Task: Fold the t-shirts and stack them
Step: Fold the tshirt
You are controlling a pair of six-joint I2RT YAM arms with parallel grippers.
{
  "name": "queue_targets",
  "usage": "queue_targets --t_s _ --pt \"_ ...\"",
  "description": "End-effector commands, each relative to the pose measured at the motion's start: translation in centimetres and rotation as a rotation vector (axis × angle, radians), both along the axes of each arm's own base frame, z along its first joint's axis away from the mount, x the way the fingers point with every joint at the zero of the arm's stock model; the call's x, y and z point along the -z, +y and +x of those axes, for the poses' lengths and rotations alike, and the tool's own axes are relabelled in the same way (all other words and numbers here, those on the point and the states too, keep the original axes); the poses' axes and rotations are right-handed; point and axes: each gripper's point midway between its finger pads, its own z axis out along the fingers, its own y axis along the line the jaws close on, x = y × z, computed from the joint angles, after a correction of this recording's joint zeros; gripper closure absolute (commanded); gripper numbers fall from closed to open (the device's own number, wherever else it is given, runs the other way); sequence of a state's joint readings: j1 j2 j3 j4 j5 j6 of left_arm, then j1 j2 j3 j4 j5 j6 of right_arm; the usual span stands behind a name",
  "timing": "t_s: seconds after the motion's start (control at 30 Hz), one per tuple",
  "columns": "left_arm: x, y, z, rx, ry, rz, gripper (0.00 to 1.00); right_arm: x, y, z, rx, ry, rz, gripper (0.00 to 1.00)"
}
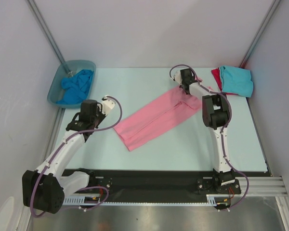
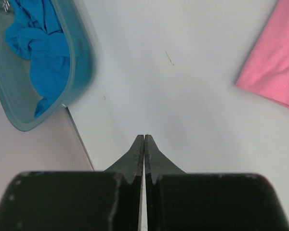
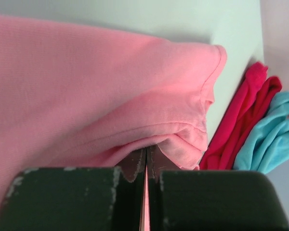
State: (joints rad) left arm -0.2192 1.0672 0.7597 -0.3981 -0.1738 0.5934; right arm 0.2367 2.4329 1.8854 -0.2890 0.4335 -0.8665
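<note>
Left gripper (image 2: 144,144) of mine is pressed together on nothing. It hangs over bare table (image 1: 135,82), between the tub (image 1: 55,91) (a blue tee (image 1: 77,85) is heaped inside it) and the near-left end of the pink tee (image 1: 151,120). That tee lies as a long strip slanting across the middle, from near-left to far-right. My right gripper (image 3: 146,156) is clamped on the strip's far-right end. A sliver of pink shows between the jaws, though from the wrist view I cannot tell how many layers I have. Further right, at the table's far corner, a turquoise tee (image 1: 237,80) lies partly over a red tee (image 1: 216,74).

To fold well, I judge I should lift that end only enough to clear the cloth below. I would then carry it along the strip's own line toward the near-left hem and lay it edge on edge before letting go. My left could pin the near-left end so the strip does not slide. Pulling sideways would likely skew the fold or open the layers.
</note>
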Motion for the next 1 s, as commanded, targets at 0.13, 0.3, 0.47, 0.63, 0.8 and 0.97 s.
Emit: queue_targets --t_s 0.13,0.3,0.47,0.63,0.8,0.97 --pt "-1.1 0.4 0.1 -0.015 -0.058 -0.005 1.0 5.1 6.7 0.7 -0.165 0.089 0.101 1.0" --pt "-1.1 0.7 -0.1 -0.025 -0.061 0.009 1.0 4.9 9.6 1.5 -0.245 0.06 0.086 1.0" --pt "-1.1 0.7 -0.2 -0.031 -0.062 0.003 0.99 4.8 12.8 2.2 -0.315 0.035 0.085 1.0" --pt "-1.4 1.0 -0.4 -0.04 -0.076 0.011 1.0 4.8 16.6 2.1 -0.408 0.013 0.079 1.0" --pt "-1.3 1.2 -0.5 -0.047 -0.075 0.021 1.0 5.1 19.8 1.7 -0.495 -0.001 0.061 1.0" --pt "-1.1 1.4 -0.6 -0.05 -0.071 0.025 1.0 4.5 22.7 1.3 -0.568 -0.029 0.064 1.0"
